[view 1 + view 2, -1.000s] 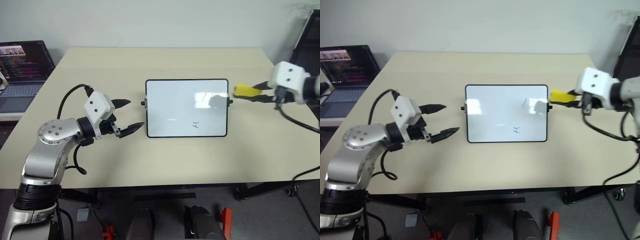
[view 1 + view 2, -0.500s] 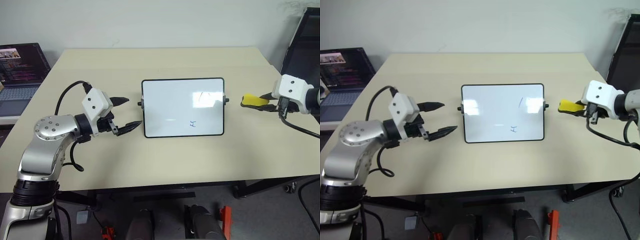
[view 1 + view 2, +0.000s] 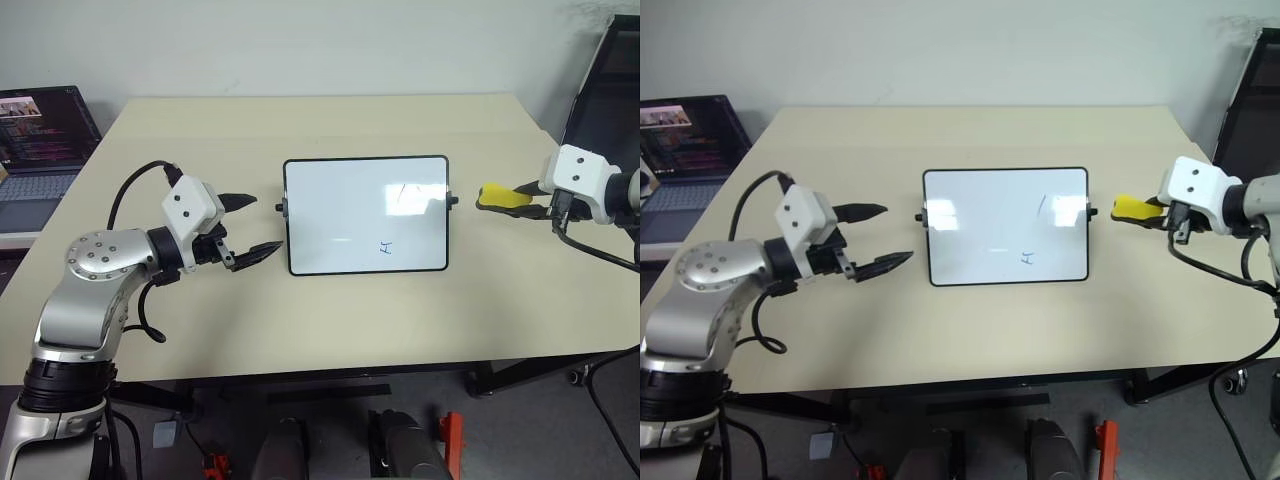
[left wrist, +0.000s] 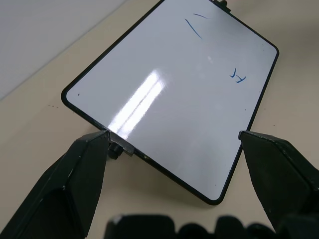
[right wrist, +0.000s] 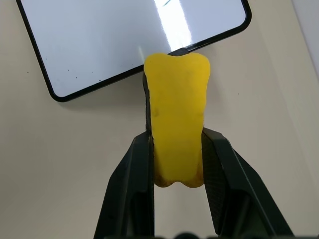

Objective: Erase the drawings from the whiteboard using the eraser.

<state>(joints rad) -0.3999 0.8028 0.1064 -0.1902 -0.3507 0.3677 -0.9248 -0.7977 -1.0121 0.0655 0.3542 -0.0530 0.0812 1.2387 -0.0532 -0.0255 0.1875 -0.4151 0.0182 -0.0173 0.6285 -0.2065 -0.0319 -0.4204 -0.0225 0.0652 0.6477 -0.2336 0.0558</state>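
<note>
Left gripper reaches level toward the whiteboard's left short edge, jaws spread wide, nothing between them, tips just short of the frame. Right gripper comes in from the right, pointing left, jaws clamped on the one yellow eraser, held off the board just beside its right knob. One whiteboard, standing mid-table. Drawings: one letter-like blue mark low on the board plus two thin strokes near the upper right, hard to read. One laptop at far left, cut off by the frame edge.
</note>
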